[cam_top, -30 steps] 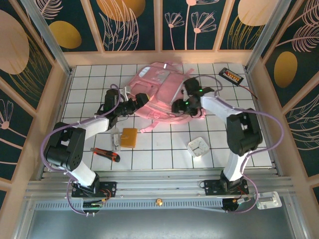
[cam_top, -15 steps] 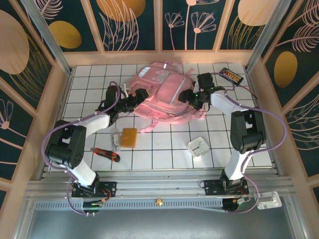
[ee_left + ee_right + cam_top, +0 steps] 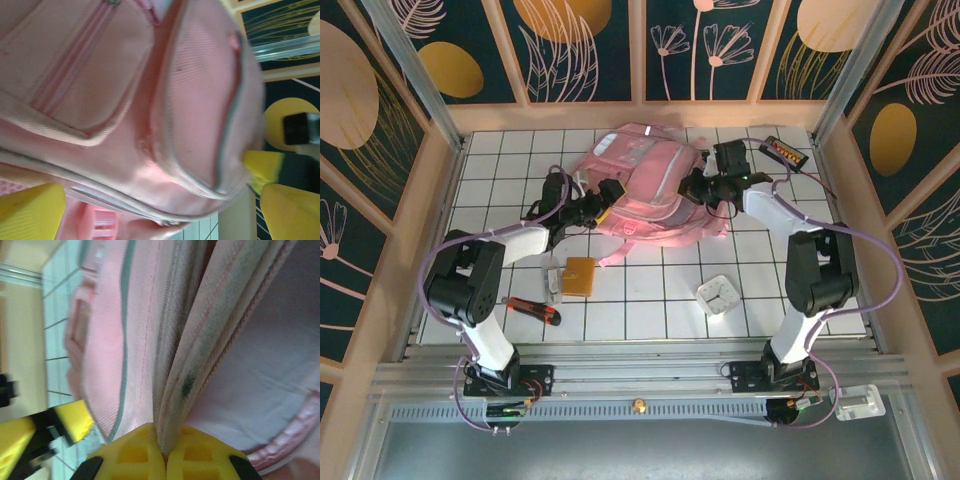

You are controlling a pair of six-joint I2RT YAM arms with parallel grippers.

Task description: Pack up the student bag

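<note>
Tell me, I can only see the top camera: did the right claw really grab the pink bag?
Observer: Yes. In the right wrist view the right gripper is shut on a pink fabric fold of the student bag.
Operator: Is the bag open there?
Observer: Beside that fold a pale lining shows, so it looks open.
Operator: And the left claw?
Observer: The left gripper is wide open, facing the front pocket, clamping nothing.

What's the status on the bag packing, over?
Right tool shut on student bag opening edge. Left tool open, facing bag. Orange pad unpacked nearby.
</note>
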